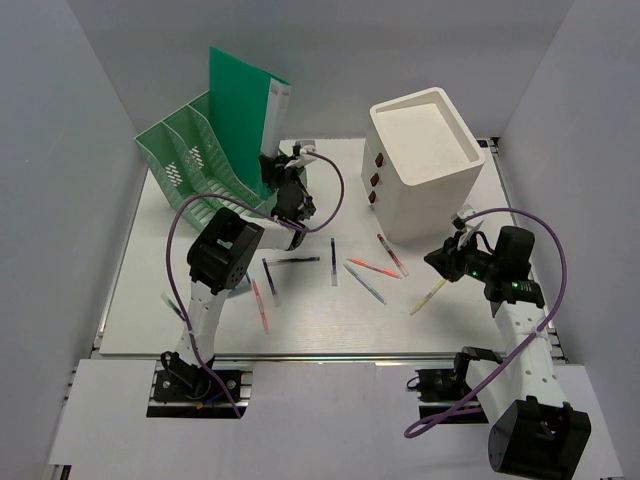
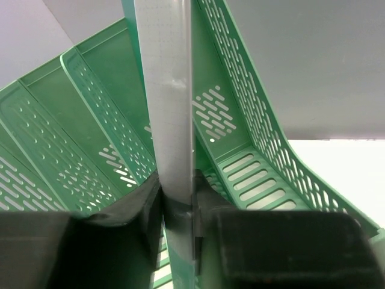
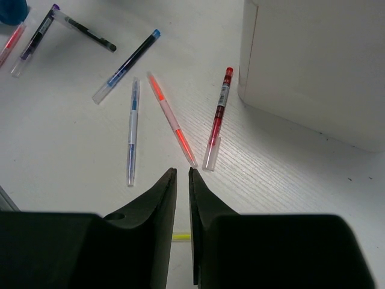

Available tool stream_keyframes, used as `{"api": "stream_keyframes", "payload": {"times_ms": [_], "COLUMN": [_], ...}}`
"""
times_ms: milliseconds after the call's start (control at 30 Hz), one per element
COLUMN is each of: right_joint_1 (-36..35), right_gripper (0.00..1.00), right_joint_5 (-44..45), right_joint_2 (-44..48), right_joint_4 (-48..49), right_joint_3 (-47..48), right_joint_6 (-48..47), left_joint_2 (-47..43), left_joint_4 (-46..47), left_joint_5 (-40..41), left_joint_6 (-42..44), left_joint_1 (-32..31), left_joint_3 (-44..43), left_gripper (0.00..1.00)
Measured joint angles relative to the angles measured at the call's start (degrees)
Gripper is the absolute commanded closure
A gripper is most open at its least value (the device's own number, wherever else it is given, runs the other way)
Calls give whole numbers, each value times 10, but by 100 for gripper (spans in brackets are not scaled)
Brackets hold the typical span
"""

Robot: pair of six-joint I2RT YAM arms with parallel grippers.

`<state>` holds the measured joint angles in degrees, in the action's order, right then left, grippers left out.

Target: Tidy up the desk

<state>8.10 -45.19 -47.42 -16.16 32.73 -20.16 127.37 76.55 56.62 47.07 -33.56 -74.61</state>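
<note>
The white desk (image 1: 330,330) carries several loose pens. A green file rack (image 1: 195,160) stands at its back left with a green folder (image 1: 240,100) upright in it. My left gripper (image 1: 285,190) is at the rack's right end, slightly open around the folder's grey spine (image 2: 168,90); in the left wrist view (image 2: 177,198) the jaws are on either side of that spine over the rack's slots (image 2: 252,120). My right gripper (image 1: 440,262) hovers empty over the desk with its jaws almost together (image 3: 180,171). A yellow pen (image 1: 428,296) lies just under it.
A white drawer box (image 1: 425,160) stands at the back right, close to my right gripper. In front of it lie a red pen (image 3: 219,117), an orange pen (image 3: 171,120), a blue pen (image 3: 132,129) and a dark blue pen (image 3: 127,65). A pink pen (image 1: 260,305) lies by the left arm.
</note>
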Motion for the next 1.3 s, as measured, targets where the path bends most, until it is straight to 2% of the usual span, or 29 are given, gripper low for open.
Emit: {"api": "stream_keyframes", "payload": {"times_ms": [100,333,633,833,967,1133,1300], "right_joint_1": [0,0,-2,-3,-3,-3,-2], "right_gripper": [80,79,79,79,79,79,79], "right_joint_5": [0,-1,-5,-9,-13,-15,-19], "right_joint_2": [0,6,17,23,30,42,52], "right_joint_4": [0,0,-2,-4,-4,-7,-10], "right_joint_3": [0,0,0,0,0,0,0], "right_joint_6": [0,0,0,0,-2,-5,-12], "left_joint_2": [0,0,-8,-60,-108,-133,-132], "left_joint_4": [2,0,-1,-19,-120,-296,-442], "left_joint_5": [-1,12,44,57,55,38,22], "left_joint_6": [-4,-16,-34,-118,-212,-331,-413], "left_joint_1": [0,0,0,0,2,8,20], "left_joint_3": [7,40,47,44,7,-76,-129], "left_gripper": [45,28,26,22,21,21,28]}}
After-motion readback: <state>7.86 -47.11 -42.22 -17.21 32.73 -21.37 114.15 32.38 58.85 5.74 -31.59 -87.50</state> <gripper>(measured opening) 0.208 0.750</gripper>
